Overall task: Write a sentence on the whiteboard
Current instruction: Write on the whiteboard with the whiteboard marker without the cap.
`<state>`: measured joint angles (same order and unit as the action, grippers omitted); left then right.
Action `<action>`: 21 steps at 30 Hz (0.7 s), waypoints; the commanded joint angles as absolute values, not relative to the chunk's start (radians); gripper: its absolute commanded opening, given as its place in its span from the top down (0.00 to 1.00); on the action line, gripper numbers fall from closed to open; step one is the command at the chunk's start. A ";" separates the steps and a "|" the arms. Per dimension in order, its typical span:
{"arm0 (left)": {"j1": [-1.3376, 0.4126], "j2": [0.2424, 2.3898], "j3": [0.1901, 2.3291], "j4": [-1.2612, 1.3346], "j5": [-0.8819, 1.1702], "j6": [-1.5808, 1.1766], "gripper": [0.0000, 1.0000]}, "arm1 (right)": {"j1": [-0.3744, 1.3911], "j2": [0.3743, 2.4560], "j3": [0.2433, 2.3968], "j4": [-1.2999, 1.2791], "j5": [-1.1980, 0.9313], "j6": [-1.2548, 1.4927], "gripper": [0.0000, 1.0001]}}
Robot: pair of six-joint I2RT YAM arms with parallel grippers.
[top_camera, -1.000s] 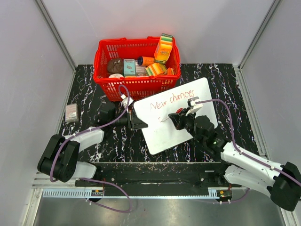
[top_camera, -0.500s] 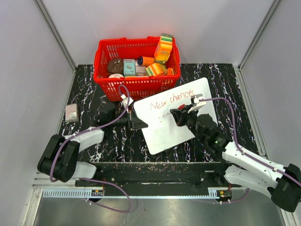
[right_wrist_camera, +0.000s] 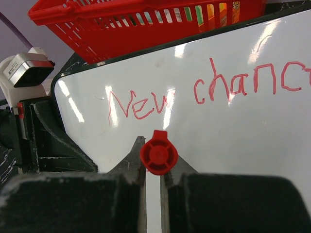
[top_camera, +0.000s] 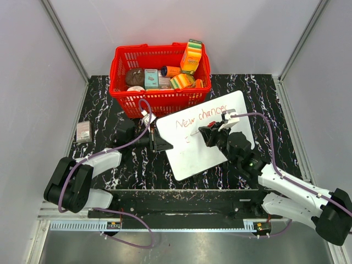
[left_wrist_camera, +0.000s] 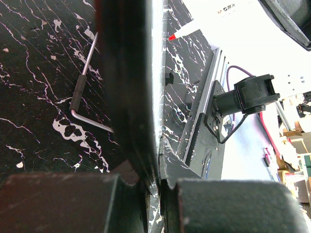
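**Red marker on the board, both pincers clamped**

Red handwriting, the sentence (right_wrist_camera: pixel 209 92), runs across the far part of the whiteboard (top_camera: pixel 192 157) and reads "New chanc…" in the right wrist view, where the picture's edge cuts it off. From above it reads like "New chances".

The whiteboard stands propped at a slant on the black marbled desk (top_camera: pixel 264 104), skewed so that one corner points to about 1 o'clock. It sits from the desk's centre toward 3 o'clock.

The right pincer (top_camera: pixel 206 133) is over the middle of the board, closed tight on a marker (right_wrist_camera: pixel 158 155) whose red end cap shows between the fingers. The marker's writing end points to about 9 o'clock, just at 6 o'clock of the word "New". Whether it touches the surface cannot be told.

The left pincer (top_camera: pixel 161 143) is at the board's 9 o'clock edge, pinched on that edge; its wrist view shows the thin board running edge-on between the fingers.

A red basket (top_camera: pixel 159 96) full of packets stands at 12 o'clock, close to the board's far corner. A small box (top_camera: pixel 83 132) lies near the desk's 9 o'clock edge. The board's wire stand rests on the desk behind it.
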<state>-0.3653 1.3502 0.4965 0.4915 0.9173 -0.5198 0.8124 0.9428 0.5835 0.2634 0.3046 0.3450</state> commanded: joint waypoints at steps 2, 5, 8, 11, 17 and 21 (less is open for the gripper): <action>-0.383 1.378 0.469 0.413 0.873 -0.345 1.00 | 0.815 0.960 0.597 0.296 0.316 0.337 1.00; -0.383 1.378 0.471 0.413 0.873 -0.345 1.00 | 0.815 0.974 0.603 0.293 0.288 0.337 1.00; -0.383 1.378 0.471 0.413 0.874 -0.345 1.00 | 0.815 0.979 0.601 0.279 0.273 0.339 1.00; -0.383 1.379 0.472 0.411 0.873 -0.344 1.00 | 0.813 0.976 0.595 0.265 0.264 0.341 1.00; -0.385 1.379 0.472 0.411 0.873 -0.344 1.00 | 0.815 0.963 0.578 0.232 0.244 0.339 1.00; -0.385 1.379 0.472 0.411 0.873 -0.344 1.00 | 0.815 0.942 0.558 0.216 0.253 0.337 1.00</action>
